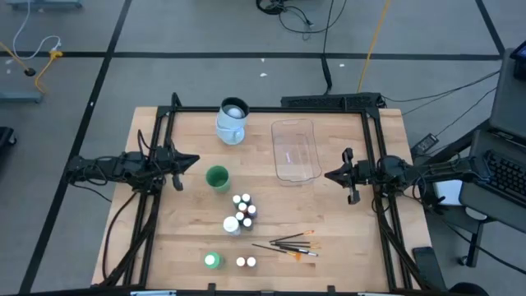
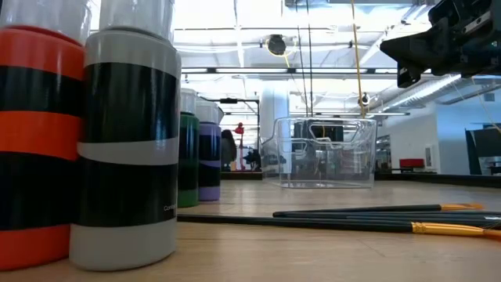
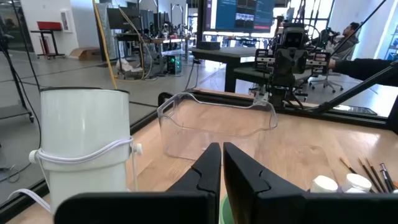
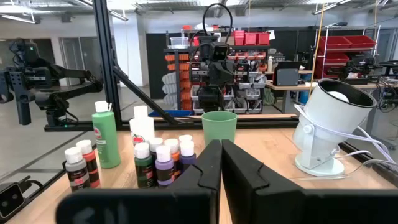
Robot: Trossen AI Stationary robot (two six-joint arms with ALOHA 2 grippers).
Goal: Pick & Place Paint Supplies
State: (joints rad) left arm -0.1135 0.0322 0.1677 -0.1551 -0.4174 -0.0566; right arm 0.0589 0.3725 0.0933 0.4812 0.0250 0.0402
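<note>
My left gripper [image 1: 191,159] hangs over the left side of the table [image 1: 164,238] with its two fingers pinched together and nothing between them. My right gripper [image 1: 331,175] hangs over the right side, also pinched tight and holding nothing. I think both wait out at the edges so the middle stays free and I can see everything first. The little paint bottles [image 1: 243,209] stand bunched together near the middle of the table, toward the front, so they are easy to find. Two more little ones [image 1: 246,262] sit by themselves close to the front edge, next to the tall green bottle [image 1: 212,261]. The tall white bottle [image 1: 232,224] stands touching the bunch. The brushes [image 1: 289,243] lie flat just right of the bottles, spread like a fan. The clear tray [image 1: 294,150] waits at the back, nearer my right gripper, and I see nothing in it. I guess that is where the paints should go. A green cup [image 1: 217,178] and a white lamp [image 1: 233,121] stand in front of my left gripper. Nothing has been picked up yet, so the job has not begun.
</note>
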